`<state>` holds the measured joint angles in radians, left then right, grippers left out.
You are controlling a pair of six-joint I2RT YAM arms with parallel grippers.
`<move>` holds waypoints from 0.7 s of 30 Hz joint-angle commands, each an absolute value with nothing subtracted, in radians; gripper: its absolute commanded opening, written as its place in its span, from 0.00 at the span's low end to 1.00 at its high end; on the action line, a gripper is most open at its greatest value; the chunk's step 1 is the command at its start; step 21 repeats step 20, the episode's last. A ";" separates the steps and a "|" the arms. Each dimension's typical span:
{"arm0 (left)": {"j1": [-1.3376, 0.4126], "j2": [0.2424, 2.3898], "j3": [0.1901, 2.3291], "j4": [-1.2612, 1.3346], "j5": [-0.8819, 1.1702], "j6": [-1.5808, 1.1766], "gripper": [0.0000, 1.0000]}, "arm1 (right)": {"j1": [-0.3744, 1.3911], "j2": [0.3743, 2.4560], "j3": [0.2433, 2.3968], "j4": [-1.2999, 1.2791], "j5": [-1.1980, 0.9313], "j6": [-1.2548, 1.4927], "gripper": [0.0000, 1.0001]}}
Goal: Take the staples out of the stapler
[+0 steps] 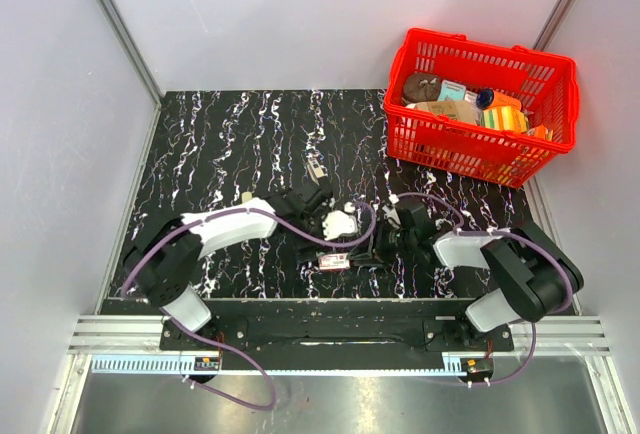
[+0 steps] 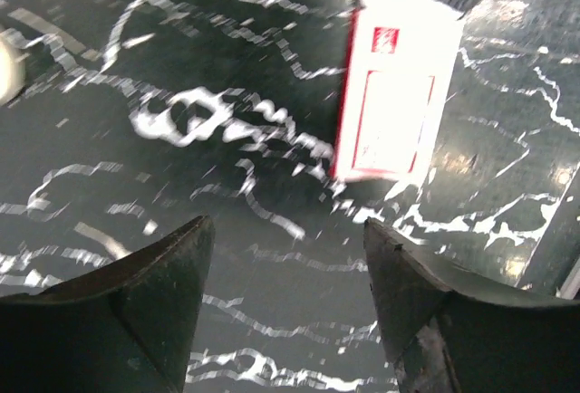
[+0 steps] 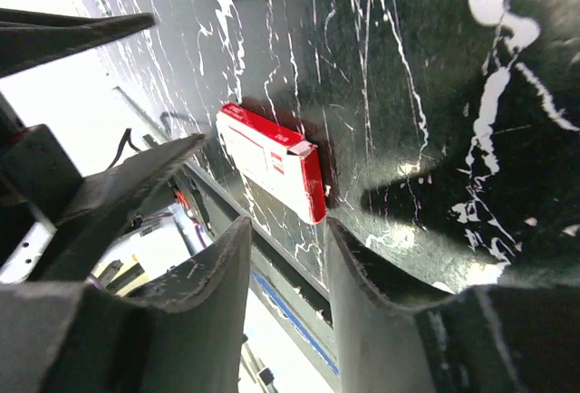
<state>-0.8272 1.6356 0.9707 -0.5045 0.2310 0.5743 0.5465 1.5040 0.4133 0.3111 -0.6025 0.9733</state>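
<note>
Table: black marble-look tabletop [image 1: 220, 144] with white veins carried everything.
Stapler: small slim dark grey stapler with silver parts [image 1: 317, 166] lay on the table on the far side of the left wrist, apart from both grippers. It was too small in the top view to tell whether it stood open.
Staples: the thin pale silver strip could not be made out in any view.
Left gripper: the left gripper [image 2: 283, 225] had its dark fingers spread wide with nothing between them. It sat over bare tabletop, with the box ahead and to the right.
Right gripper: the right gripper [image 3: 288, 230] had its fingers parted by a narrower gap, also empty. It pointed at the box, which lay just beyond the tips.
Box: small flat red-and-white cardboard box [image 1: 335, 260] [image 2: 394, 85] [image 3: 272, 162] lay flat close to the table's near edge, between the two grippers.
Basket: red plastic mesh basket [image 1: 470, 144] stood at the far right corner, holding assorted goods, well apart from the arms.
</note>
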 commanded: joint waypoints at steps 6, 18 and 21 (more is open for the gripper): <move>-0.654 1.384 1.117 -0.701 0.294 0.538 0.99 | 0.511 1.428 0.587 -0.074 -0.474 0.761 0.68; -0.370 1.198 1.183 -0.773 0.351 0.397 0.99 | 0.512 1.387 0.903 -0.377 -0.239 0.565 0.97; -0.315 1.175 1.172 -0.766 0.364 0.374 0.99 | 0.511 1.371 0.919 -0.380 -0.224 0.557 0.99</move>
